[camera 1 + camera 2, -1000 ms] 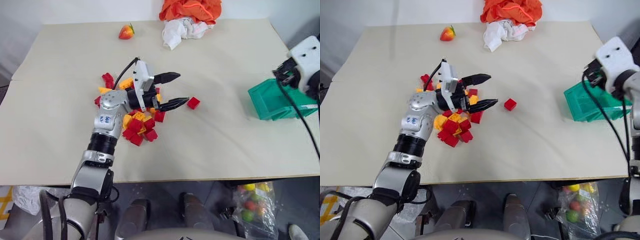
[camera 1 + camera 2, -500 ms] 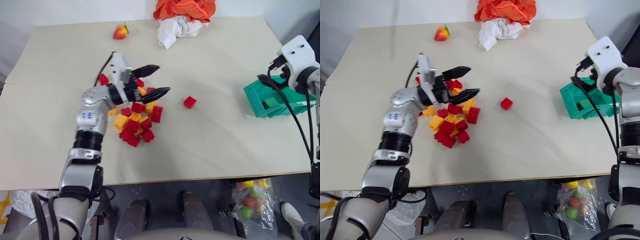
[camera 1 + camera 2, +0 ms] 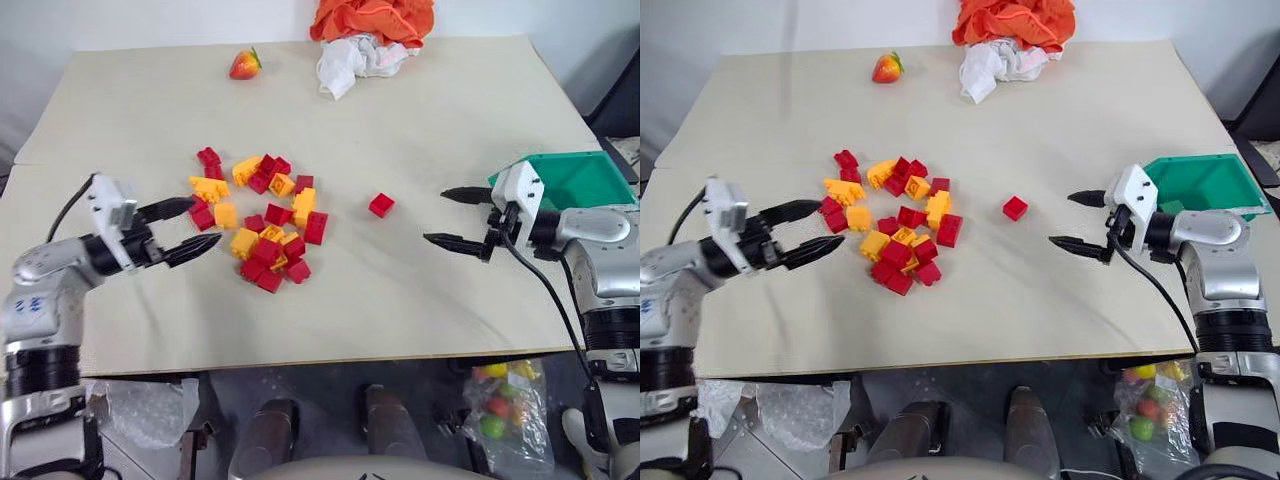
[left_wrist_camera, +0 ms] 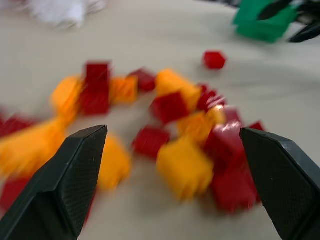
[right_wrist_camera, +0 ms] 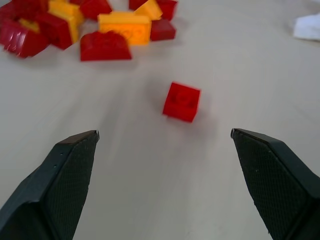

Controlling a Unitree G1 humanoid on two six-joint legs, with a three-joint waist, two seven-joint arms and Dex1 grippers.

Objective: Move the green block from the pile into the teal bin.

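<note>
Both my end effectors, left [image 3: 180,230] and right [image 3: 455,217], gape empty over the table [image 3: 420,110]; I can't confirm the green block inside the bin [image 3: 575,177], while a careless sweep could scatter the pile [image 3: 258,225].

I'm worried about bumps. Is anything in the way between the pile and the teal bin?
Yes. A lone red brick lies between the pile and the teal bin, and the right claw, open, hangs just in front of the bin. The pile's visible bricks are red and yellow-orange.
</note>
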